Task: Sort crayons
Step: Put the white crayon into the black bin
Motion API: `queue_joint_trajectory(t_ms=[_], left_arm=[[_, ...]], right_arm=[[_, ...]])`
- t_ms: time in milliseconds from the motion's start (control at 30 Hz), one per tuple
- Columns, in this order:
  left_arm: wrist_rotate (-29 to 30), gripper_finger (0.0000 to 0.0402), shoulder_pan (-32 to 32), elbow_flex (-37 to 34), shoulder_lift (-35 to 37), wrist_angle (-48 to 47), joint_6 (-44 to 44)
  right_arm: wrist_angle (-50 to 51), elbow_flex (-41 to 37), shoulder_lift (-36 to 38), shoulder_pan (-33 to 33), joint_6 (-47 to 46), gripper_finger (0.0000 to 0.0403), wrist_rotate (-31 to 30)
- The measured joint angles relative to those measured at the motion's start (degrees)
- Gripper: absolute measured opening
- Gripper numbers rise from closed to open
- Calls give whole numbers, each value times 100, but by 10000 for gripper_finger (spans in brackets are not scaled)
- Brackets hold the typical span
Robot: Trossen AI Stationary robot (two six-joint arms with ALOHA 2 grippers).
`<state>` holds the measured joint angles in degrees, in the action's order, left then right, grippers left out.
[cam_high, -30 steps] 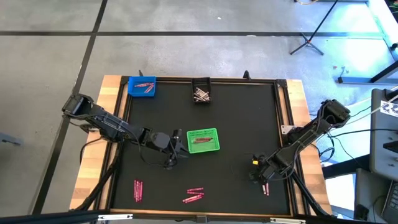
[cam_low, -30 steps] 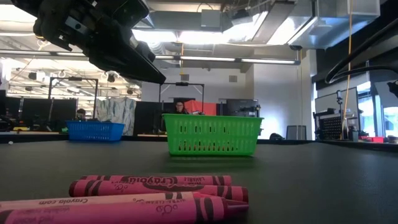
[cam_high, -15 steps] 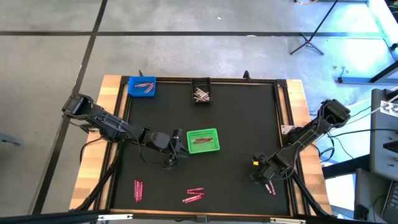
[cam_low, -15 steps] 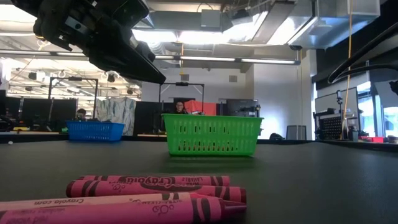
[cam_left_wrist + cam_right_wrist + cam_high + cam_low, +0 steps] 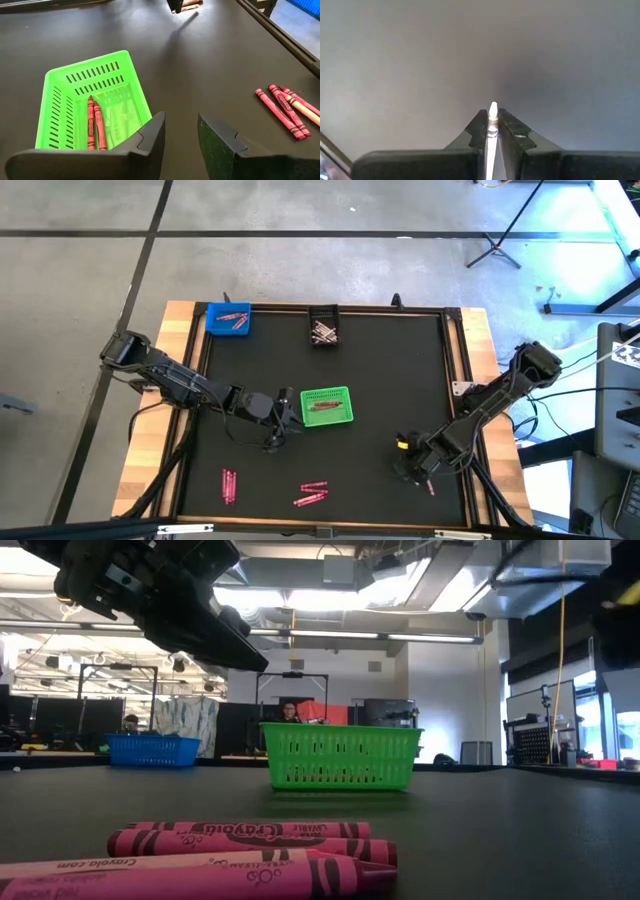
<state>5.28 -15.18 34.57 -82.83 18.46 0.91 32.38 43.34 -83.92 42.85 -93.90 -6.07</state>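
My right gripper (image 5: 410,465) hangs over the mat's near right part, shut on a pale whitish crayon (image 5: 493,107). A pink crayon (image 5: 430,487) lies flat on the mat just beside it. More pink crayons lie near the front edge in two small groups (image 5: 229,485) (image 5: 311,494), close up in the low view (image 5: 240,840). My left gripper (image 5: 180,135) waits open just left of the green bin (image 5: 326,406), which holds two red crayons (image 5: 95,125). My right gripper pinches the pale crayon between its two fingers (image 5: 480,125), with the crayon lying along them. Only the pointed tip (image 5: 493,106) pokes out past the fingertips. The fingers point steeply down at the mat, and the tip seems clear of it.
A blue bin (image 5: 229,318) with pink crayons stands at the far left corner, and a black bin (image 5: 323,330) with pale crayons at the far middle. A raised frame (image 5: 455,380) borders the black mat. Bare mat lies between the green bin and my right gripper.
My right gripper has shifted a little toward the table's left edge, risen slightly and rolled about its own axis. My left arm has kept still.
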Motion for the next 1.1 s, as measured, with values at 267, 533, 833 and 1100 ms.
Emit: queue_joint_trajectory(t_ms=[267, 533, 833, 1100], left_arm=[[2, 105, -1, -244, 4, 348, -124], [19, 105, 33, -935, 4, 1546, -114], [321, 105, 204, -1526, 4, 2426, -101], [321, 105, 221, -1672, 0, 2627, -127]], right_arm=[[16, 256, 5, -428, 1258, 30, -1044], [-197, 554, 11, -1236, 3248, 30, -2293], [-1812, 576, 16, -2595, 6167, 30, -2540], [-3492, 578, -49, -3868, 7914, 30, -2529]])
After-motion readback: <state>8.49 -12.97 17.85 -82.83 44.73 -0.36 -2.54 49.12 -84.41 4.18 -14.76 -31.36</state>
